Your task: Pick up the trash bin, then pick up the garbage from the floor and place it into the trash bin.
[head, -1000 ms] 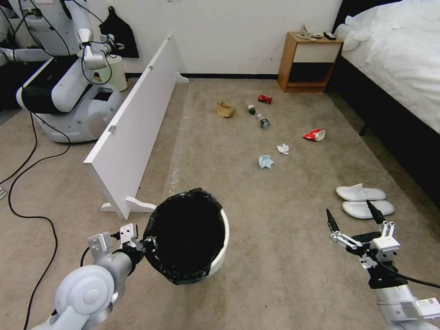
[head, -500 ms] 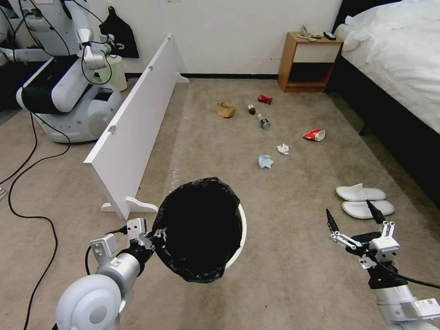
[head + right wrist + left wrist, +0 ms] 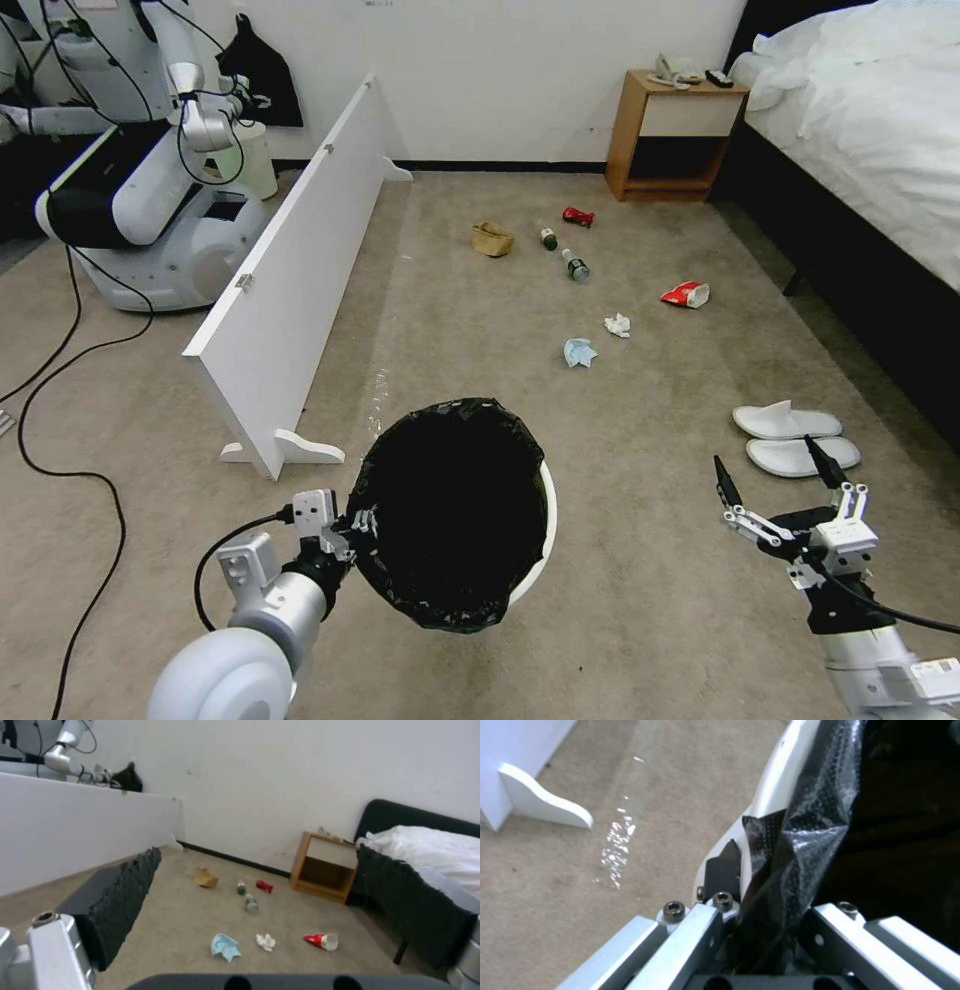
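The trash bin [image 3: 543, 520], white with a black bag over its rim, hangs tilted above the carpet at lower centre. My left gripper [image 3: 345, 522] is shut on its near rim; in the left wrist view the gripper [image 3: 760, 885] pinches rim and bag [image 3: 800, 843]. At lower right my right gripper [image 3: 765, 455] stands open above the carpet, just short of two white slippers [image 3: 790, 421]. Garbage lies farther off: blue mask [image 3: 579, 352], tissue [image 3: 618, 324], red-white packet [image 3: 686, 294], two bottles [image 3: 576, 265], red wrapper [image 3: 578, 216], tan paper bag [image 3: 492, 239]. The right wrist view shows the mask [image 3: 225, 947] and tissue [image 3: 265, 941].
A long white panel [image 3: 290, 280] stands on edge to the left. Behind it are another robot [image 3: 150, 200] and a pale bin [image 3: 255, 160]. Cables [image 3: 60, 400] run over the left carpet. A wooden nightstand [image 3: 675, 135] and bed [image 3: 870, 130] bound the right side.
My left gripper has carried the bin to the right and a little nearer to me. The right gripper has hardly moved and stays open.
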